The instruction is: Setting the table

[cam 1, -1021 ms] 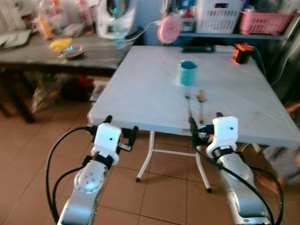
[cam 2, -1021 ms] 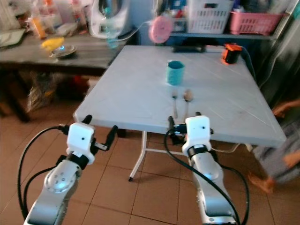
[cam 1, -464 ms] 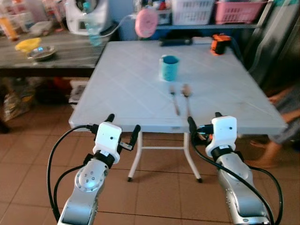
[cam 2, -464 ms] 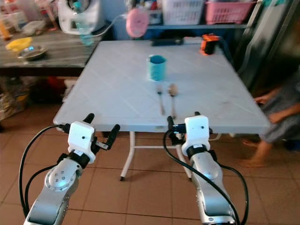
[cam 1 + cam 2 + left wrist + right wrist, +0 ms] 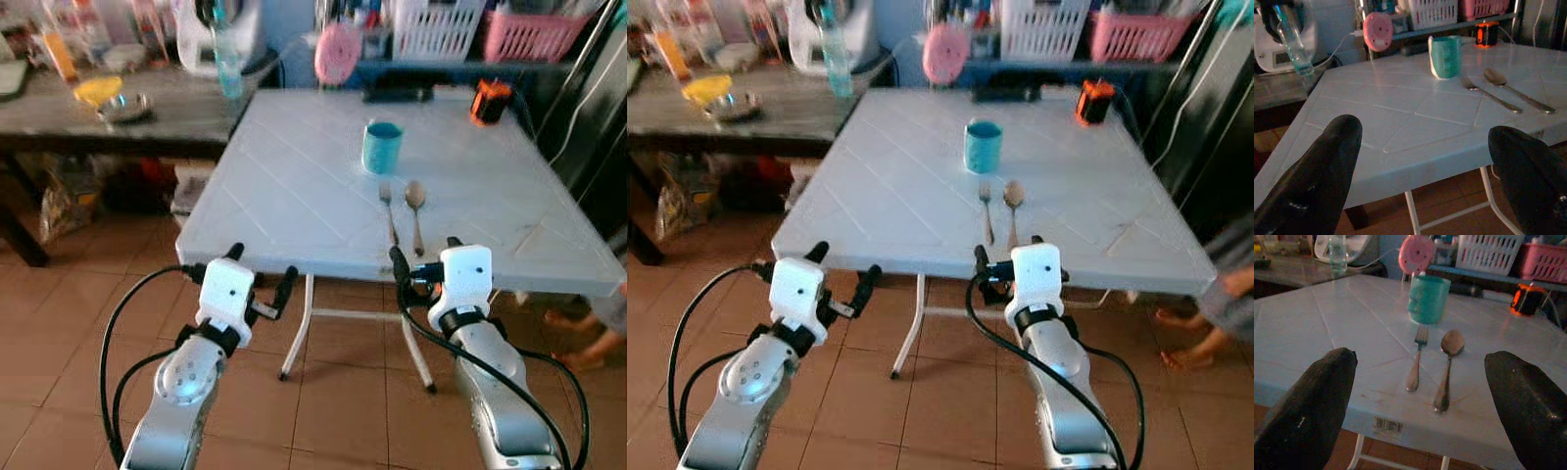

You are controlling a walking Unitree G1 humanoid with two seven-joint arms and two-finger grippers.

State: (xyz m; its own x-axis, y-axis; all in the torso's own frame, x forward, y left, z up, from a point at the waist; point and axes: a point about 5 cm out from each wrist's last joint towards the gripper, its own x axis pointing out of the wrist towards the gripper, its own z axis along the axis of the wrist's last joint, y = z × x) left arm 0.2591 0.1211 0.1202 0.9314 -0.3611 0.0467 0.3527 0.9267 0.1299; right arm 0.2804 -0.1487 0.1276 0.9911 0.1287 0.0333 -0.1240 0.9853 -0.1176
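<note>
A pale blue folding table point(image 5: 294, 186) stands before me. On it a teal cup point(image 5: 382, 147) stands upright, with a metal fork point(image 5: 389, 211) and a spoon point(image 5: 415, 201) lying side by side just in front of it. My left gripper point(image 5: 259, 271) is open, held above and in front of the table's near edge. My right gripper point(image 5: 424, 259) is open too, at the near edge just short of the cutlery handles. The right wrist view looks across the fork point(image 5: 1416, 360), spoon point(image 5: 1446, 367) and cup point(image 5: 1428, 298). Both grippers hold nothing.
A dark side table point(image 5: 147, 117) at the left carries a metal bowl point(image 5: 122, 106), bottles and an appliance. An orange device point(image 5: 490, 101) sits at the table's far right. Baskets point(image 5: 441, 29) line a shelf behind. A person's foot point(image 5: 593, 352) shows on the tiled floor at right.
The camera has shifted, so the table now sits more to the right in view. The person at the right has moved mostly out of frame. Both grippers stay open as before.
</note>
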